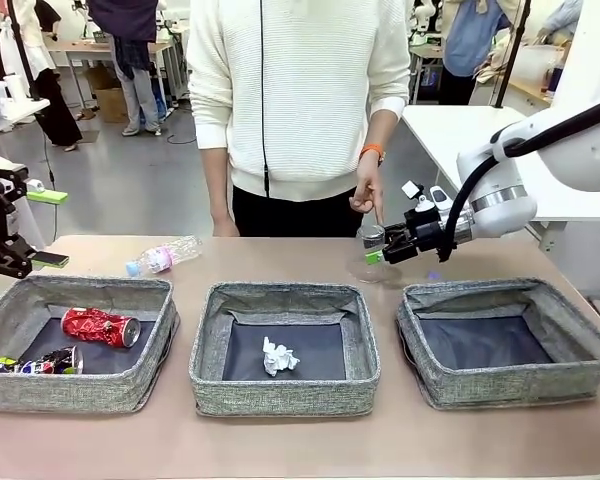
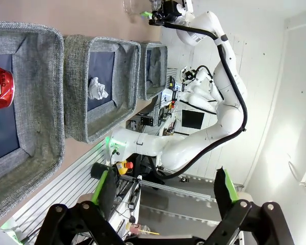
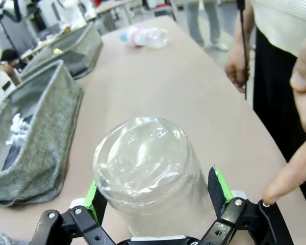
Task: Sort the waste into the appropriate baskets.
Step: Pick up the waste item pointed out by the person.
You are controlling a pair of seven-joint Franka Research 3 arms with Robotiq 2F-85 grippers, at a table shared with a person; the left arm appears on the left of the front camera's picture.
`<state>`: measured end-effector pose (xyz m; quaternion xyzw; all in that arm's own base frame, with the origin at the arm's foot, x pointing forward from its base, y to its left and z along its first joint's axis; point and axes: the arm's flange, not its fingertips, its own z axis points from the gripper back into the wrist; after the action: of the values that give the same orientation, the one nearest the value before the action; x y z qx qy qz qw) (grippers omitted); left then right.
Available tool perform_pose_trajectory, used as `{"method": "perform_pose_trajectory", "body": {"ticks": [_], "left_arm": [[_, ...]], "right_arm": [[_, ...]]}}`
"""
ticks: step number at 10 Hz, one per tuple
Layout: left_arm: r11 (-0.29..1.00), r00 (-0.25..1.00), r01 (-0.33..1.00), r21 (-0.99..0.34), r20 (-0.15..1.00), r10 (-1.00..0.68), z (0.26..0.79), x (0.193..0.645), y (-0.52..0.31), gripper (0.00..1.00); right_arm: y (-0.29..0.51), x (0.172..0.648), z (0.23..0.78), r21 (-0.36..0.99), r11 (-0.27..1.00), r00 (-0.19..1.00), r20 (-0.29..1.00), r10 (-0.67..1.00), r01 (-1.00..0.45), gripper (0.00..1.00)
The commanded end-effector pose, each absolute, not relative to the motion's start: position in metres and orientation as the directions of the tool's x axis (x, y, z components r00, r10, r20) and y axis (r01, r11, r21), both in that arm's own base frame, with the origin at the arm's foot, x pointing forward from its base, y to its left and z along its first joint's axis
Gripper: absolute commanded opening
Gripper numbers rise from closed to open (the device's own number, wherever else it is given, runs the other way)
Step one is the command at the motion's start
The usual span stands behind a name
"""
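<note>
Faced across the table (image 1: pixel 280 445) toward the person (image 1: pixel 300 100) from the robot's side, rolled sideways and farther off at the left wrist, sat close over the clear plastic cup (image 3: pixel 148 173) at the right wrist, sharing the middle basket (image 1: pixel 285 385) throughout.

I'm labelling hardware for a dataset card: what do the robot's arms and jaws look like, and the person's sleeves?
The right arm is white, rounded, with a silver wrist ring and a black cable alongside. The right gripper and left gripper are black, jaws lined with green pads. The person wears white knit sleeves and an orange wristband.
</note>
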<state>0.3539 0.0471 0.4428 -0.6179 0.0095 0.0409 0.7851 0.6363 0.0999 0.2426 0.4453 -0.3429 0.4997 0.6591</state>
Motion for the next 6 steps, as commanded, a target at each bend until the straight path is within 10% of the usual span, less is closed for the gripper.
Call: {"method": "perform_pose_trajectory", "body": {"ticks": [1,5,6], "left_arm": [[0.222,0.998,-0.053,-0.974,-0.045,0.044,0.4446,0.3523,0.0487,1.00],[0.222,0.998,-0.053,-0.974,-0.045,0.044,0.4446,0.3523,0.0487,1.00],[0.222,0.998,-0.053,-0.974,-0.045,0.044,0.4446,0.3523,0.0487,1.00]], "right_arm": [[0.1001,0.6278,0.2435,0.234,0.078,0.246,0.912,0.328,-0.969,1.00],[0.1028,0.6266,0.2429,0.215,0.079,0.229,0.911,0.344,-0.973,0.60],[0.1024,0.6266,0.2427,0.215,0.081,0.230,0.910,0.344,-0.973,0.75]]}}
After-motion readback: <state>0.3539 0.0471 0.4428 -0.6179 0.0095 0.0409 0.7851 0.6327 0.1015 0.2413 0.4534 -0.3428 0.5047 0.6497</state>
